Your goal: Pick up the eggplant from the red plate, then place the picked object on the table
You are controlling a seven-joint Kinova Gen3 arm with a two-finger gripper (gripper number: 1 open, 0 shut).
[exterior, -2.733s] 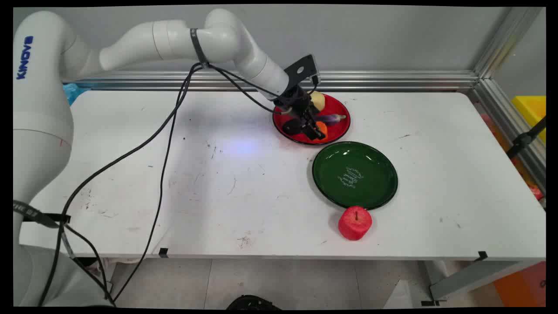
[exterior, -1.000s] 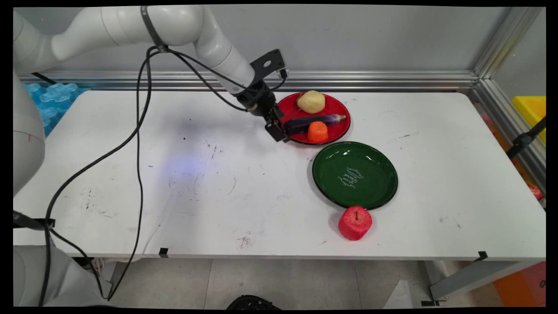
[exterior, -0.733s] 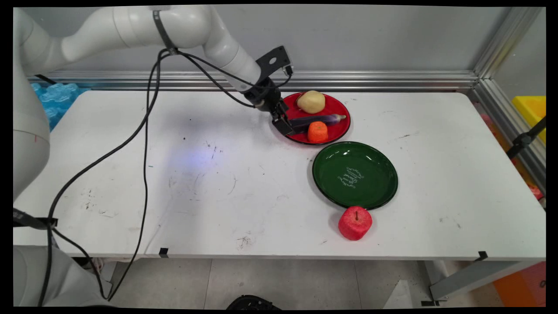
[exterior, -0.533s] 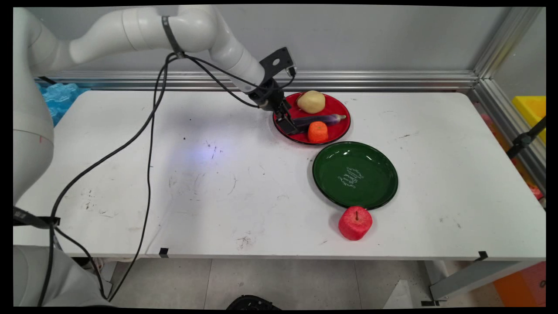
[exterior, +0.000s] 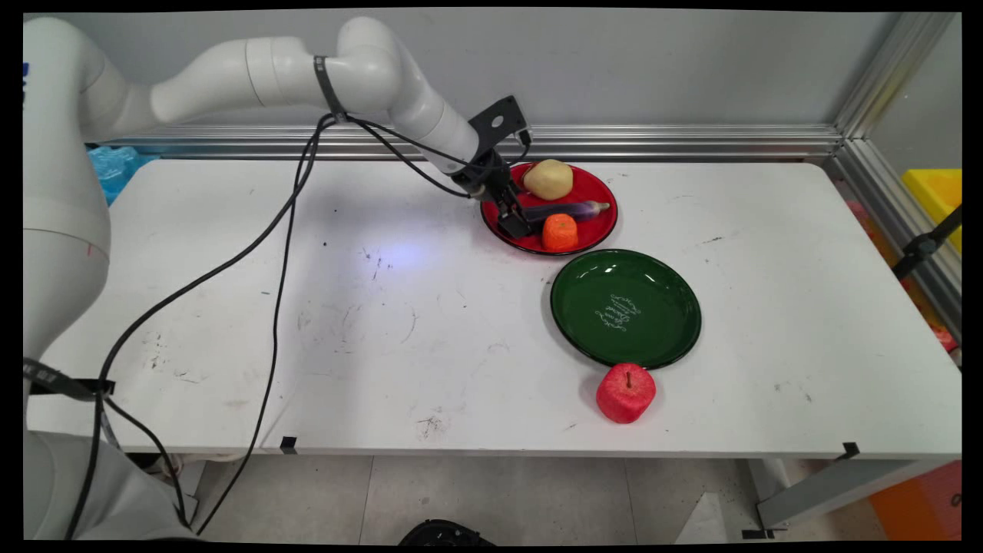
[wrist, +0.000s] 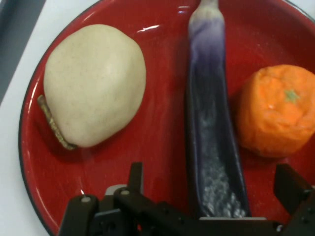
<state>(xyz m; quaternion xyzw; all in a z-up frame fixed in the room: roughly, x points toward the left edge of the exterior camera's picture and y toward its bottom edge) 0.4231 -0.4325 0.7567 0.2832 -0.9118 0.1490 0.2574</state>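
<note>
We look down on a white table (exterior: pixel 430 322), scuffed and marked, with a grey wall and an aluminium rail behind it. The white arm (exterior: pixel 307 69) reaches in from the upper left, black cables (exterior: pixel 276 261) drooping from it across the tabletop.

Toward the right of the table sits a green plate (exterior: pixel 623 309), bare but for some pale lettering at its middle. Just behind it, close to the rail, lies a red plate (exterior: pixel 599 226) holding three pieces. A red apple (exterior: pixel 626 392) stands on the table just in front of the green plate, near the front edge.

On the red plate we see a pale, rounded potato (wrist: pixel 93 86) at the back, a long purple eggplant (wrist: pixel 211 142) lying across the middle, and an orange (wrist: pixel 278 110) just beside the eggplant on the near side.

The gripper (exterior: pixel 516 224) is down over the red plate's left part, at the eggplant's thick end. From the hand view its fingers (wrist: pixel 290 187) stand spread apart, one on each side of the eggplant, with the eggplant's end between them; we cannot tell whether they touch it.
</note>
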